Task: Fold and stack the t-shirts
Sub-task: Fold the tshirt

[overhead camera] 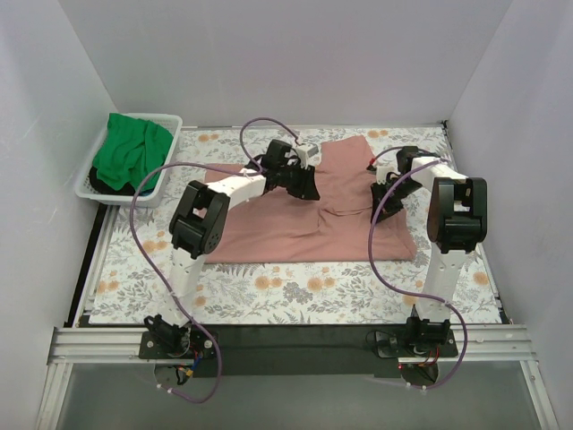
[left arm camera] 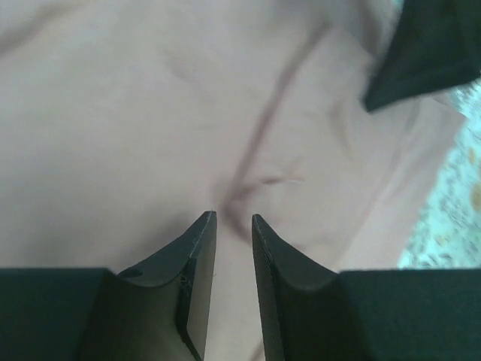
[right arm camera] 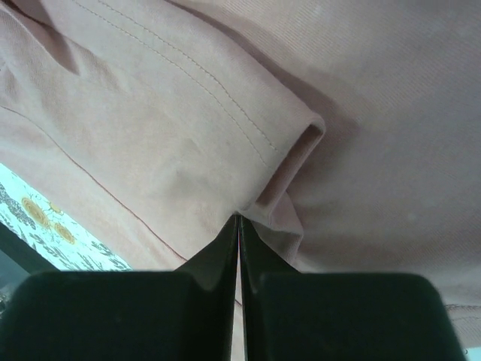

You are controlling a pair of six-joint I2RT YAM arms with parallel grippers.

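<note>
The right gripper (right arm camera: 239, 218) is pinched shut on a sleeve fold of the pink t-shirt (right arm camera: 150, 120). The left gripper (left arm camera: 234, 216) sits narrowly parted at a crease, and I cannot tell whether it grips.

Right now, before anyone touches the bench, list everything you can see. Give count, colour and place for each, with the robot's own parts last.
pink t-shirt: one, dusty pink, spread on the floral cloth mid-table, under both grippers.
green t-shirt: one, bright green, bunched in the basket.
basket: one, white, slotted, far left corner.
floral cloth: one, grey with orange flowers, covering the table.
cables: two, purple, one looping along each arm.
arms: two, white and black, bases at the near edge.
left gripper: one, black, fingers slightly apart over the pink t-shirt; grip unclear.
right gripper: one, black, closed, apparently pinching a sleeve fold of the pink t-shirt.
</note>
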